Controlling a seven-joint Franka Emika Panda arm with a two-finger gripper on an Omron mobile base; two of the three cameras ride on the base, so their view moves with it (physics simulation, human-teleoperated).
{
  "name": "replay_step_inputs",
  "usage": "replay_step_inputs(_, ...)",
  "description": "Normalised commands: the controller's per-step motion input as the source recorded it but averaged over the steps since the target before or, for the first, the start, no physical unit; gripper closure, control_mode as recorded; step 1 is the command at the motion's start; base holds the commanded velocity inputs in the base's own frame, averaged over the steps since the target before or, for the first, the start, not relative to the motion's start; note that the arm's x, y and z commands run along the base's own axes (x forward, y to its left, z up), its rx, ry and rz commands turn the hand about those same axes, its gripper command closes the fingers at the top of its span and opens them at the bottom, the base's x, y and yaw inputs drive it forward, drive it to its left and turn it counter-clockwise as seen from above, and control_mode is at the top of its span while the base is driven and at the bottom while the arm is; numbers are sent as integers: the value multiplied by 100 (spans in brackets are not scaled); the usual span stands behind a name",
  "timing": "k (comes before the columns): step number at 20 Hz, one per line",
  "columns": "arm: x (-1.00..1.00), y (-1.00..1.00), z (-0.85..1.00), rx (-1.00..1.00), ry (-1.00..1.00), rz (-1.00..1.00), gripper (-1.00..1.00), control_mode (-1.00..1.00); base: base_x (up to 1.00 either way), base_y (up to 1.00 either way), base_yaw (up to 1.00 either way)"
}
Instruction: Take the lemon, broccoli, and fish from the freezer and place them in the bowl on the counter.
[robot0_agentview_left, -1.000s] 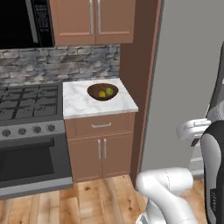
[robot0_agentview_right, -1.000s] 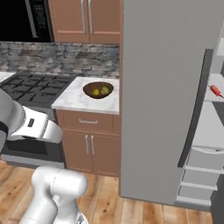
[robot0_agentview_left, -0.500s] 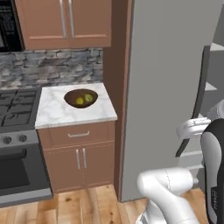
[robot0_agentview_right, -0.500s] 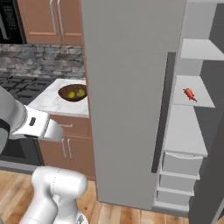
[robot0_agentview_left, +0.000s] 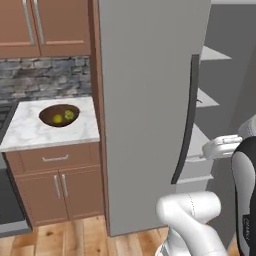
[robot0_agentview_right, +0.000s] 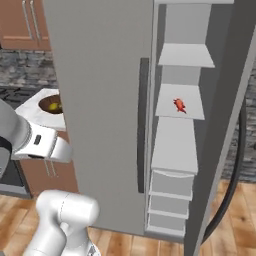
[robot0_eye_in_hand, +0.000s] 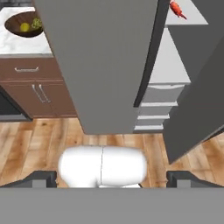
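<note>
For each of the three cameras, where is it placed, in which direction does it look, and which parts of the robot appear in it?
Left base view: behind the arm's left, facing the freezer door and the counter with the bowl; white arm at lower right.
Right base view: behind the arm's right, looking into the open freezer at the fish on a shelf; arm at lower left.
Hand view: high, looking down at the floor and freezer; the gripper jaws stand open.
Shared: freezer, bowl; fish in the right base and hand views.
</note>
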Motion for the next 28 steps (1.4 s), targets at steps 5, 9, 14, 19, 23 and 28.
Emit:
replay_step_inputs(5, 0, 0, 0, 0, 0, 0, -100, 100, 46, -49, 0)
replay_step_inputs(9, 0, 0, 0, 0, 0, 0, -100, 100, 44, -42, 0)
replay_step_inputs(14, 0, 0, 0, 0, 0, 0, -100, 100, 44, -45, 0)
replay_step_inputs(19, 0, 0, 0, 0, 0, 0, -100, 100, 40, -49, 0)
replay_step_inputs(23, 0, 0, 0, 0, 0, 0, -100, 100, 45, -47, 0)
replay_step_inputs(28, 0, 0, 0, 0, 0, 0, -100, 100, 44, -33, 0)
